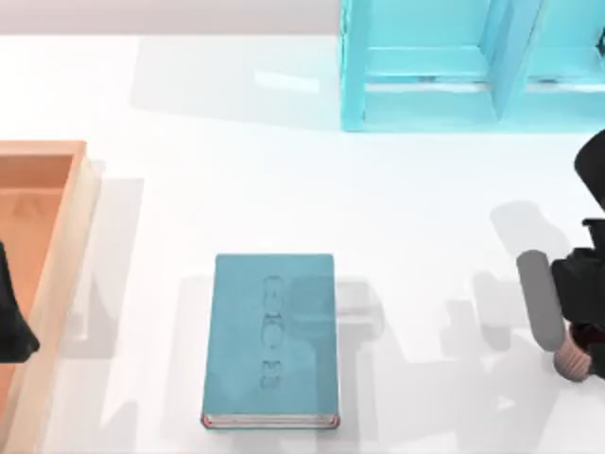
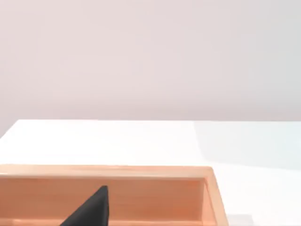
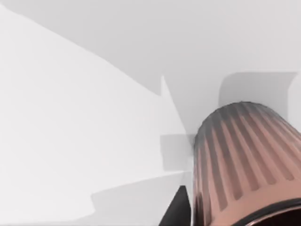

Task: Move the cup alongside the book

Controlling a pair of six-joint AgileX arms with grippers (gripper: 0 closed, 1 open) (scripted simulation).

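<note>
Right gripper (image 1: 579, 352) sits at the table's right edge, seemingly clamped on the cup (image 1: 571, 359). Book (image 1: 272, 340) lies well apart, mid-table. Left arm's parked over the wooden tray (image 1: 59, 274).

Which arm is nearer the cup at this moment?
Right. The right gripper is directly over the cup at the table's right edge; the left gripper sits far across, over the wooden tray, beyond the book.

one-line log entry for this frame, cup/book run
right gripper: at cup, table's right edge, grip unclear | cup: far right of book, apart | left gripper: parked over wooden tray | placement: not yet done
</note>
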